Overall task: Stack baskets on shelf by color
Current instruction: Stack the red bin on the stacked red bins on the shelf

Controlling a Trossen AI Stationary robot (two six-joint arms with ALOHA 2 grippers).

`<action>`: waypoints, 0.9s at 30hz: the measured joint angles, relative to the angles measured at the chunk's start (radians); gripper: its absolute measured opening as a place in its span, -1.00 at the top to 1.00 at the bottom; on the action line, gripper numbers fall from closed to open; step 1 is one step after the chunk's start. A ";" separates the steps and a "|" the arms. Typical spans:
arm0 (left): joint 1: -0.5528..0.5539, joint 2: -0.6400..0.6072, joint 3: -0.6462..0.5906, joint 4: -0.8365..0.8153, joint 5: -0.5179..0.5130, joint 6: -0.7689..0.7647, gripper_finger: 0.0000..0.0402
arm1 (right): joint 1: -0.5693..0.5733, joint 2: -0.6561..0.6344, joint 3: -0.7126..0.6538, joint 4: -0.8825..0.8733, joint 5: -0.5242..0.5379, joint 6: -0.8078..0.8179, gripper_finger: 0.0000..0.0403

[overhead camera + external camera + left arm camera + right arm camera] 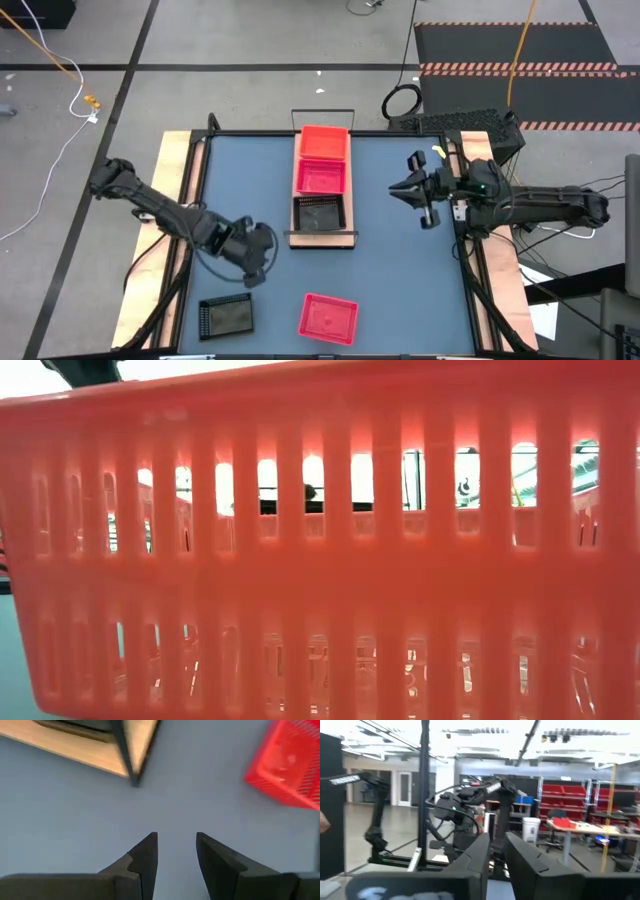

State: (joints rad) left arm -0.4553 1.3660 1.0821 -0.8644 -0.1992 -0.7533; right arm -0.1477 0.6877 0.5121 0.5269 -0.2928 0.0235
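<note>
The light-wood shelf [322,238] lies at mid-table and carries three baskets in a row: an orange-red one [323,142] at the far end, a pink-red one [320,178] in the middle and a black one [320,213] at the near end. A second black basket [226,317] and a second pink-red basket [328,318] sit flat on the table near its front edge. My left gripper [258,263] [176,845] hovers open over bare tabletop, left of the shelf's near corner [131,770]. My right gripper [398,190] [497,845] waits raised to the right of the shelf, its fingers a narrow gap apart.
The near pink-red basket's slotted wall [320,560] fills the low view and hides almost everything behind it. That basket also shows in the left wrist view [290,765]. Bare blue tabletop [400,280] lies between the shelf and the right arm. Cables and a mat lie on the floor beyond.
</note>
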 joint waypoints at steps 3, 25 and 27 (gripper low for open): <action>-0.065 0.002 0.000 0.001 0.004 -0.076 0.32 | 0.024 -0.008 0.000 0.012 0.000 -0.002 0.67; -0.276 0.076 0.000 0.480 -0.110 0.172 0.32 | 0.057 0.130 0.078 0.060 -0.050 -0.120 0.57; -0.280 0.102 -0.001 0.554 -0.102 0.288 0.32 | 0.084 0.223 0.126 0.045 -0.049 -0.115 0.57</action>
State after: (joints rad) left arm -0.7354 1.4679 1.0813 -0.3101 -0.3008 -0.4652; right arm -0.0633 0.9110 0.6379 0.5724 -0.3419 -0.0913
